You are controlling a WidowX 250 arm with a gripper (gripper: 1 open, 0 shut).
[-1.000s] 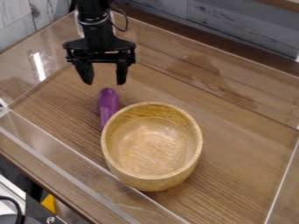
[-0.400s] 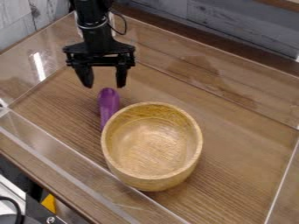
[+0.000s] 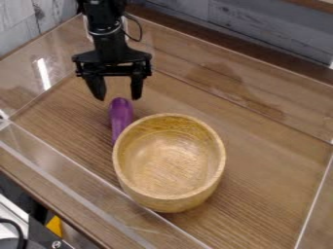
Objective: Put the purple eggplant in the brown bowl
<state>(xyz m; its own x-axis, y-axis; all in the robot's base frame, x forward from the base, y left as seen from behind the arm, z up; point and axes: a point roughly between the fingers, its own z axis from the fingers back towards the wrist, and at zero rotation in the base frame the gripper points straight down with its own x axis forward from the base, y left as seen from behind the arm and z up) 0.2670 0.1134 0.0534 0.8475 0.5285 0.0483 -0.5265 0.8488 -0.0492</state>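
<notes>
Camera: purple eggplant [image 3: 120, 116] partly behind brown bowl [image 3: 169, 161]

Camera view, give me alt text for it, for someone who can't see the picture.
A black robot gripper hangs open, pointing down, just above the far end of a purple eggplant lying on a wooden table. The eggplant's near end sits against the outside of a large, empty brown bowl. Clear walls fence the table.

Jaws wide, my gripper [image 3: 115, 89] hangs just above the eggplant's [image 3: 120, 115] far end. Bowl [image 3: 169, 161] crowds its near end, touching or nearly. Bare wood left and right. Clear walls [image 3: 78, 199] fence the table [image 3: 254, 107].
</notes>
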